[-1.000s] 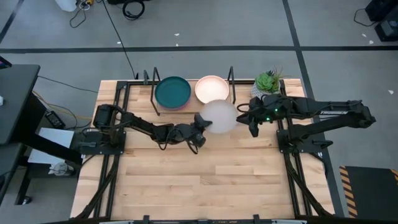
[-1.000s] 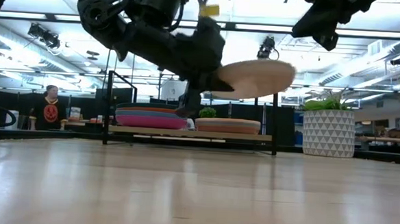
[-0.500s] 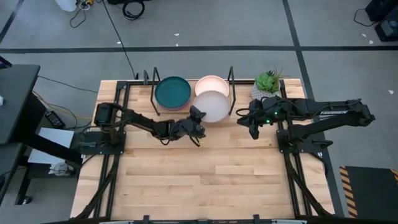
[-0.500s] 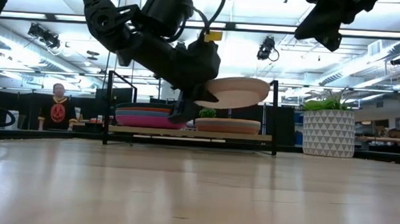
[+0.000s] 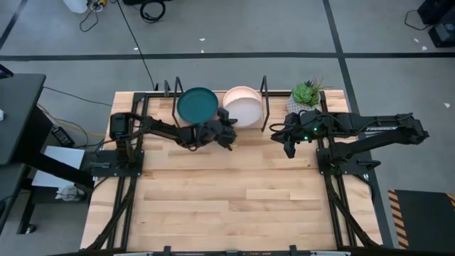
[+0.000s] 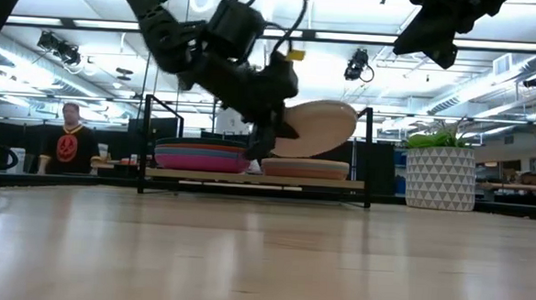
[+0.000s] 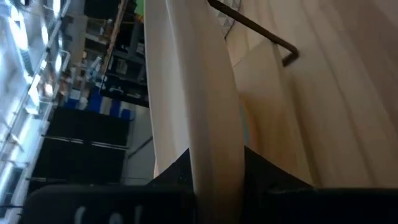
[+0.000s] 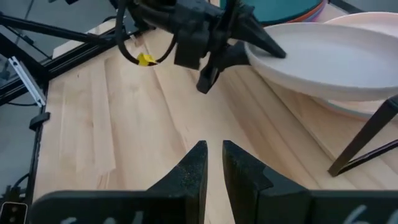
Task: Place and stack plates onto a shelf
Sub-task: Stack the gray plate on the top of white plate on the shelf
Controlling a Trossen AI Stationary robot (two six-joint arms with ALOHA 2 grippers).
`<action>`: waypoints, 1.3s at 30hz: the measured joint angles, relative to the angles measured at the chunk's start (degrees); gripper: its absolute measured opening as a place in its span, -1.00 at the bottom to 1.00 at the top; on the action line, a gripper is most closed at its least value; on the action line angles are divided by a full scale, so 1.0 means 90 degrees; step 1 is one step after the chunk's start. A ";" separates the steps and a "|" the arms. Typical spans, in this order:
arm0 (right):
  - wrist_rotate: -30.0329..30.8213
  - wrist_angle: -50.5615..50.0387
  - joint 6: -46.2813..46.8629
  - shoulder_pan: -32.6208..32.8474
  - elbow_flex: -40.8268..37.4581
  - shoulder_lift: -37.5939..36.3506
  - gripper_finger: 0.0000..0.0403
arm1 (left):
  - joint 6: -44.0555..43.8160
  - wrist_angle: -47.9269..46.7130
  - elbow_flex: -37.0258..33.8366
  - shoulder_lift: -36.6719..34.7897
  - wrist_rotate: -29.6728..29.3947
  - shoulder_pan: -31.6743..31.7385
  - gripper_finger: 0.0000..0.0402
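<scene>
My left gripper point(image 5: 229, 134) point(image 6: 277, 123) is shut on a pale off-white plate point(image 5: 245, 114) point(image 6: 317, 127) and holds it over the shelf's right stack point(image 6: 306, 168), topped by a pinkish-cream plate point(image 5: 242, 94). The left stack point(image 6: 199, 156) has a dark teal plate point(image 5: 197, 105) on top. Both stacks rest on the low wooden shelf point(image 6: 257, 179) with black end frames point(image 5: 264, 91). My right gripper point(image 5: 290, 148) point(image 8: 213, 155) hovers to the right of the shelf, above the table, with a narrow gap between its fingers. My left gripper pinches the off-white plate's rim point(image 7: 211, 93) at its near-left edge, one finger point(image 7: 174, 180) on each face. The fingers come roughly level from the table's left-near side. The plate is tilted above the right stack; I cannot tell whether it touches the stack.
A potted plant point(image 5: 306, 92) point(image 6: 440, 173) stands at the table's far right, next to the shelf. A person point(image 6: 66, 144) is in the room behind. The wide bare tabletop point(image 5: 234, 199) lies on the near side of the shelf.
My left gripper has carried the off-white plate toward the table's far edge, from in front of the shelf to above the right stack, and lowered it a little. The plate is now more tilted. My right arm has kept still.
</scene>
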 joint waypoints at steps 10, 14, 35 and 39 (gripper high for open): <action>-0.0032 0.0055 -0.0098 0.0022 0.0000 0.0125 -0.72 | 0.0148 -0.1273 0.1042 0.0230 0.0217 0.0457 -0.69; -0.0025 0.0050 -0.0217 0.0095 -0.0002 0.0172 -0.72 | 0.0206 -0.1302 0.1038 0.0298 0.0180 0.0569 -0.65; -0.0002 0.0092 -0.0287 0.0182 -0.0002 0.0206 -0.72 | -0.1585 -0.2511 0.1031 -0.0322 0.1801 0.0870 0.05; 0.0002 0.0089 -0.0289 0.0180 -0.0002 0.0206 -0.72 | -0.1580 -0.2426 0.1031 -0.0330 0.2164 0.0798 -0.01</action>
